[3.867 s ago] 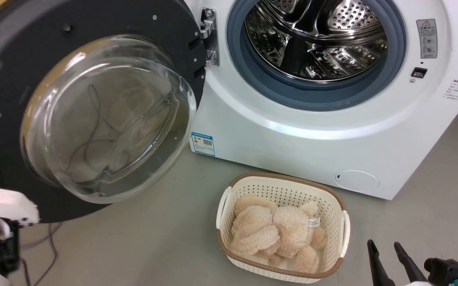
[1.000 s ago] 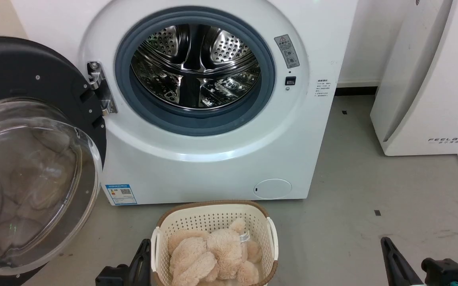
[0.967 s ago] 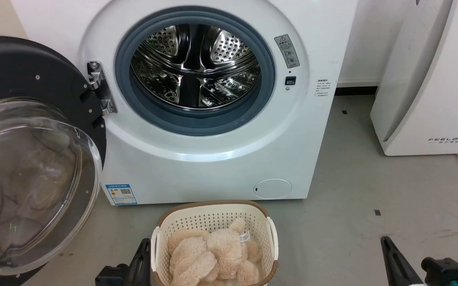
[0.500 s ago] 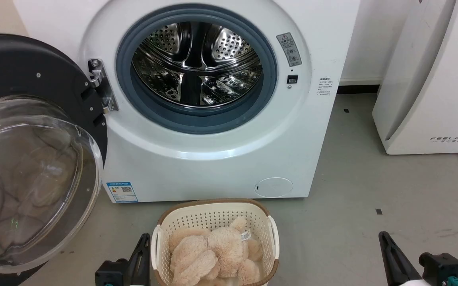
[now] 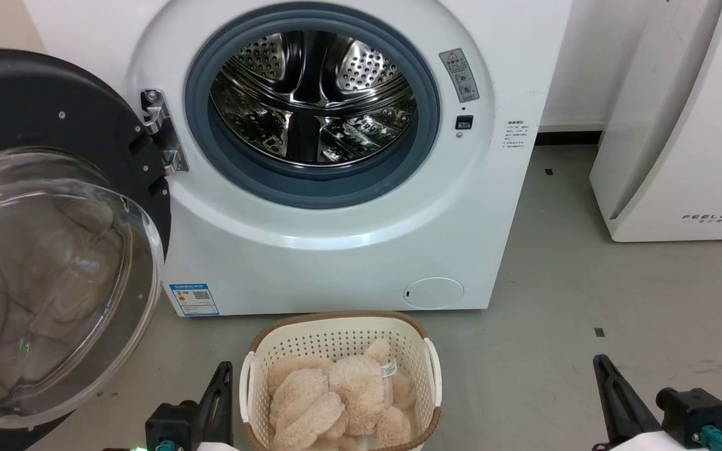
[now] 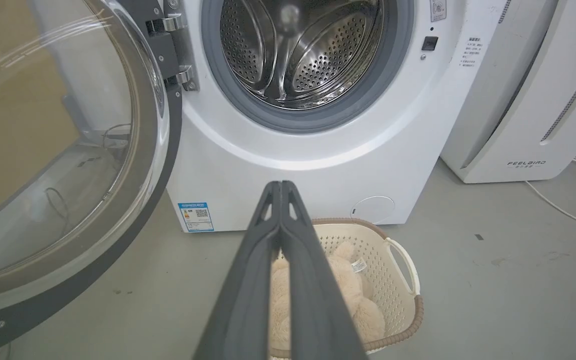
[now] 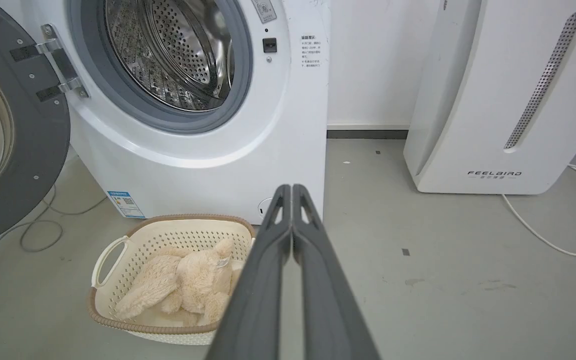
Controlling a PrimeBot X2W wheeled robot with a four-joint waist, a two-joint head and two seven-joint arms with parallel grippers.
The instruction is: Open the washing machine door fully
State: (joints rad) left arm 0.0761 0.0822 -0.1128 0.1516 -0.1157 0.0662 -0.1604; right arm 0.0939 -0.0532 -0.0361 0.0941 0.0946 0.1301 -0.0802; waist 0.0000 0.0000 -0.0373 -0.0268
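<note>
The washing machine [image 5: 336,250] [image 6: 278,170] [image 7: 203,165] stands white with its steel drum [image 5: 311,100] exposed. Its round black door [image 5: 29,106] [image 6: 133,210] [image 7: 28,150] hangs swung wide to the left on the hinge [image 5: 162,134], clear domed glass [image 5: 47,282] facing me. My left gripper [image 5: 222,371] [image 6: 281,184] is shut at the lower left, beside the basket, well clear of the door. Low at the right over bare floor, my right gripper [image 5: 600,364] [image 7: 288,187] is shut too, with nothing in it.
A cream basket [image 5: 423,351] [image 6: 403,265] [image 7: 113,255] holding a beige plush toy [image 5: 336,401] sits on the grey floor before the machine. A white FEELBIRD appliance [image 5: 687,125] [image 7: 493,100] stands to the right with a cable [image 7: 543,235]. Dark cables [image 7: 33,230] lie under the door.
Since 3.9 s ago the head camera has pulled back and turned right, and both grippers have settled low. In the last second the picture shifted slightly; the door stayed put.
</note>
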